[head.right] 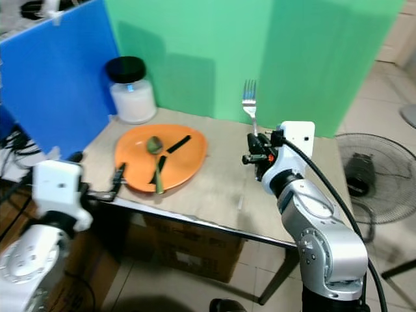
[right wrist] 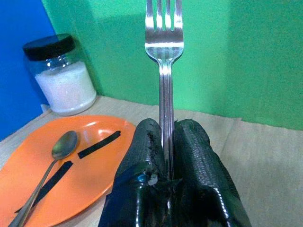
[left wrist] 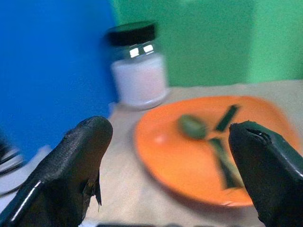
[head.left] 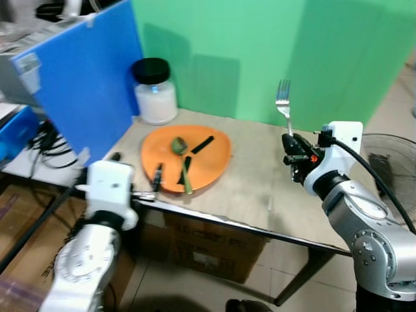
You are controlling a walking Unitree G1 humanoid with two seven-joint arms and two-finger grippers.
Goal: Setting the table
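My right fingers (right wrist: 170, 142) are clamping the fork (right wrist: 164, 56) by its handle, holding it upright, tines up, above the counter (head.left: 260, 188) right of the plate (head.left: 214, 159). My left fingers (left wrist: 265, 175) are spread wide, hovering at the counter's near edge facing the plate. A spoon (right wrist: 52, 165) is lying on the plate; a jar (head.left: 155, 91) is sitting behind it.
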